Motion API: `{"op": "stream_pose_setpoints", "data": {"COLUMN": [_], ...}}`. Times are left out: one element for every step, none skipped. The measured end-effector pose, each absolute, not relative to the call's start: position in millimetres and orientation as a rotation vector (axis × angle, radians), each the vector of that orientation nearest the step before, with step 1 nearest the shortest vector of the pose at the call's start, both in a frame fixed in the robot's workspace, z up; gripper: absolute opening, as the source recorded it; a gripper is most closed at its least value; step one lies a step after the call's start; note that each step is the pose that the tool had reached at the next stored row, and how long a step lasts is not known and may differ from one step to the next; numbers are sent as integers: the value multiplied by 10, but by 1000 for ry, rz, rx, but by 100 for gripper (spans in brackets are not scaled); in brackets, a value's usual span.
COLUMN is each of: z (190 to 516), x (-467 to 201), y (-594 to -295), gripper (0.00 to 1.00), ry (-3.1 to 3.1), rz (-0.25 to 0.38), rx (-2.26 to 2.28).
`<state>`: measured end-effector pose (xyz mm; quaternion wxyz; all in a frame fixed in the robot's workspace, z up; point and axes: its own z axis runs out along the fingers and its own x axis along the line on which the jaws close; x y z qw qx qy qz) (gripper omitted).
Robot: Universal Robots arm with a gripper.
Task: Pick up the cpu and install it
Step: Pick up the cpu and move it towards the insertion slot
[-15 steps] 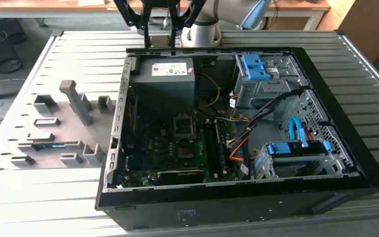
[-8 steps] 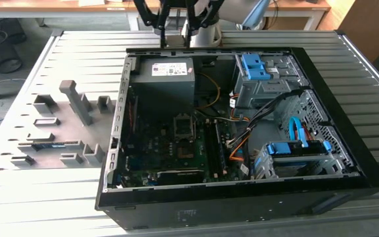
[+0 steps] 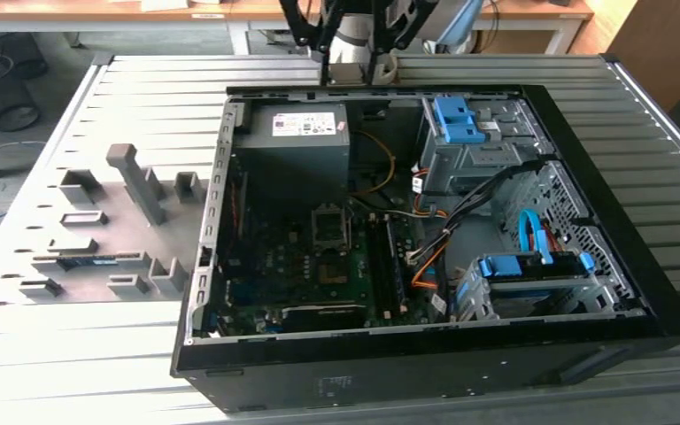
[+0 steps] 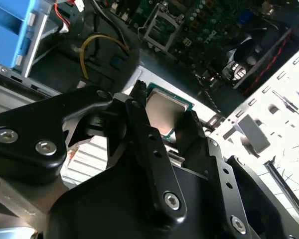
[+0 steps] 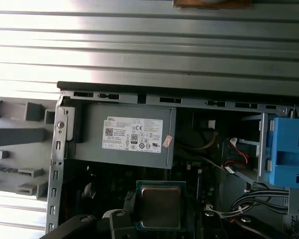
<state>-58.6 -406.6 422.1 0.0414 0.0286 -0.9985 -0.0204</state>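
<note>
The cpu (image 4: 165, 108), a small flat square chip with a shiny metal top and green rim, sits between my gripper's (image 4: 167, 122) black fingers (image 4: 142, 124), which are shut on its edges. In the first wrist view the cpu (image 5: 160, 205) hangs above the dark inside of the open computer case, just past the grey power-supply box (image 5: 127, 134), with the gripper (image 5: 160, 219) around it. In the exterior view my gripper (image 3: 354, 73) hovers over the far rim of the case (image 3: 435, 88). The dark socket frame (image 3: 330, 226) lies open on the motherboard, some way from the gripper.
The black case lies open on a ribbed metal table (image 3: 139, 88). Inside are the power supply (image 3: 298, 146), blue drive brackets (image 3: 456, 119), loose cables (image 3: 435, 248) and memory slots (image 3: 388, 266). A grey fixture plate (image 3: 92, 230) with upright blocks lies at the exterior view's left.
</note>
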Motion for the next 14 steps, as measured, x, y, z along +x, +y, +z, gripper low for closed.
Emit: {"op": "stream_pose_setpoints", "data": {"z": [4222,4221,4222,4222,4222,4222,4222,4221,4221,4222,4222,4222,4221,4220], "x": [-549,-510,-472,-434,-398,-359,-324,-288,-250,-213,-176,-139,-99,-60], "y": [-4066,-4066,-4066,-4066,-4066,-4066,-4066,-4066,-4066,-4066,-4066,-4066,-4066,-4066], "gripper": [47,47,47,47,47,47,47,47,47,47,47,47,47,47], "ry": [-3057,-3056,-3056,-3056,-3055,-3055,-3055,-3055,-3055,-3054,-3054,-3054,-3053,-3053], "rz": [-62,-62,-62,-62,-62,-62,-62,-63,-63,-63,-62,-62,-63,-63], "rx": [87,87,87,87,87,87,87,87,87,87,87,87,87,87]}}
